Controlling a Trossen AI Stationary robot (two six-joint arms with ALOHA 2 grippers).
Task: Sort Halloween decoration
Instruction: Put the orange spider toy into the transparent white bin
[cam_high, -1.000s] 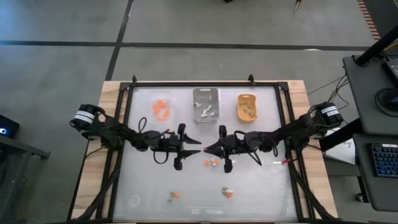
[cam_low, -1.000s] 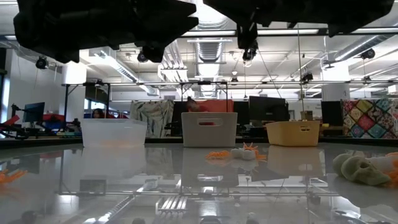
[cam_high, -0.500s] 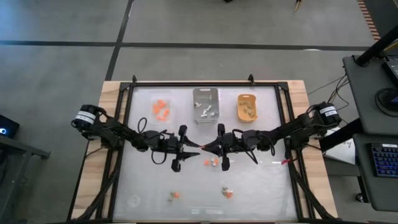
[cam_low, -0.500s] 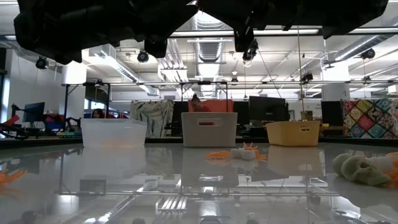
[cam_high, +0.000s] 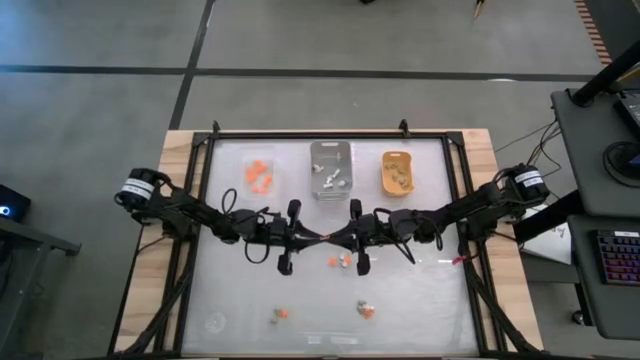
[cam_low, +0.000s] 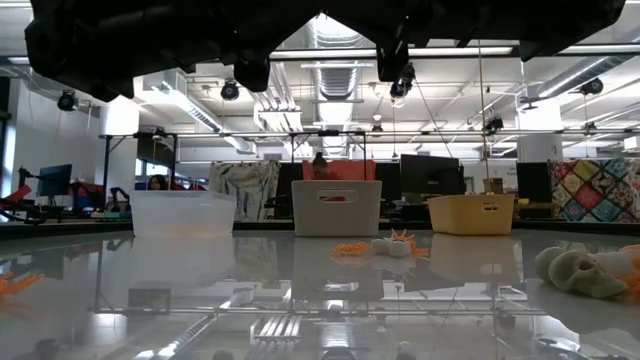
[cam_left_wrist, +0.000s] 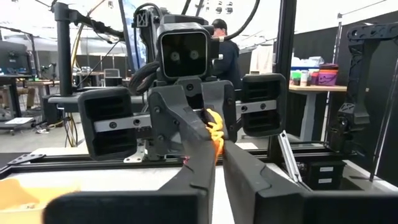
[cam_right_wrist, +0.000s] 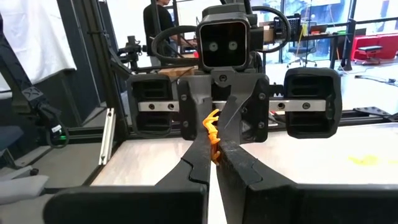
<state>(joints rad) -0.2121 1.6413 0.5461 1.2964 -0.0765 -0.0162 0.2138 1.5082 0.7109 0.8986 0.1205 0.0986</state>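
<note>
You have both tools meeting tip to tip above the middle of the surface (cam_high: 230, 300), and everything else can be placed from that meeting point. Nearer the front edge than the meeting point, two small clusters of trinkets lie on the surface: one orange and pale pair (cam_high: 279, 316) toward the left arm's side and another (cam_high: 366, 309) toward the right arm's side. Just beside the meeting point, slightly to the front and right, sits a little group of orange and white trinkets (cam_high: 342, 261), which shows in the low view as well (cam_low: 388, 246). At the meeting point itself the left tool (cam_high: 322, 239) is pressed together on a small orange trinket (cam_left_wrist: 213, 127), and the right tool (cam_high: 333, 240) is likewise pinching that same orange piece (cam_right_wrist: 212, 132), so both tools hold it at once, above the surface. Beyond the meeting point, along the far edge, stand three trays in a row: a clear tray (cam_high: 258, 174) with orange pieces on the left arm's side, a grey tray (cam_high: 331, 170) straight behind with pale pieces, and an orange-yellow tray (cam_high: 397, 172) on the right arm's side with tan pieces.
</note>
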